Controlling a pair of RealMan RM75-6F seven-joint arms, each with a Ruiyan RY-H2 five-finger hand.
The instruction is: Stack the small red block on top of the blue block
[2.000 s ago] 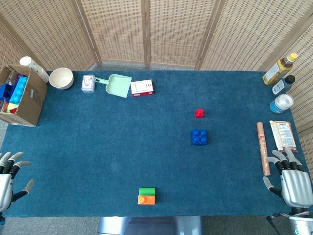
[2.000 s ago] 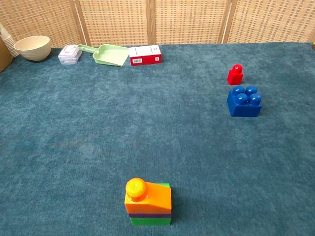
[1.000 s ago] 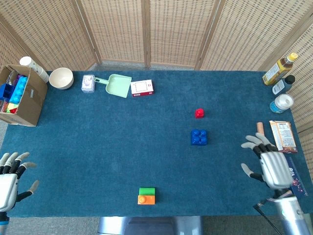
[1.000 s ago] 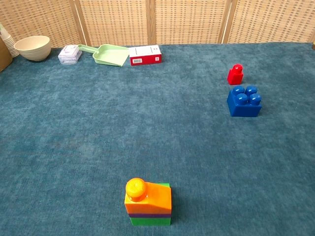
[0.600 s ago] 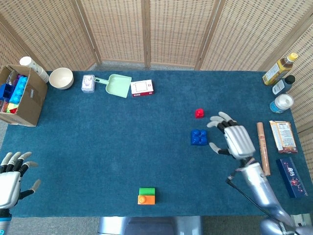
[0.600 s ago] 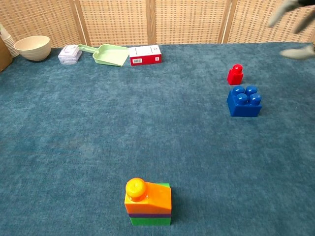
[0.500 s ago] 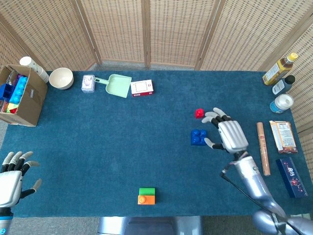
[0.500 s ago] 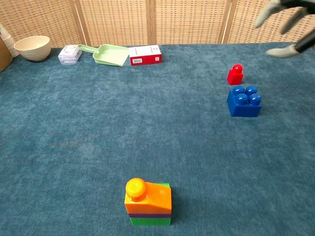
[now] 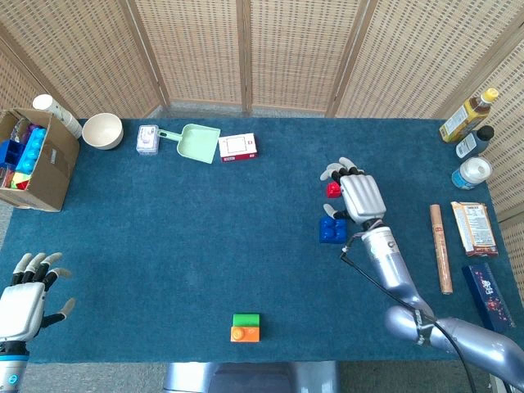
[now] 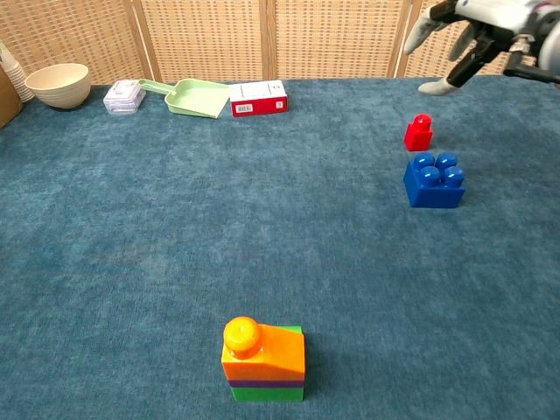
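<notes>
- Stack not started: small red block (image 10: 419, 132) is sitting on the blue carpeted table (image 9: 205, 221), apart from the blue block (image 10: 434, 180), just at its 12 o'clock.
- Right hand (image 9: 357, 193) is hovering over both blocks, fingers spread, holding nothing; in the chest view it is sitting clearly above the red block, no contact.
- From the head view the red block is peeking out at the hand's 10 o'clock, under the fingertips (image 9: 332, 173); the blue block is partly hidden at its 7 o'clock.
- Left hand (image 9: 24, 301) is idling at the table's near-left corner, fingers apart, empty.
- Remaining, as I read it: descend, grasp red, lift, carry a short hop toward 6 o'clock, seat it on the blue studs.
</notes>
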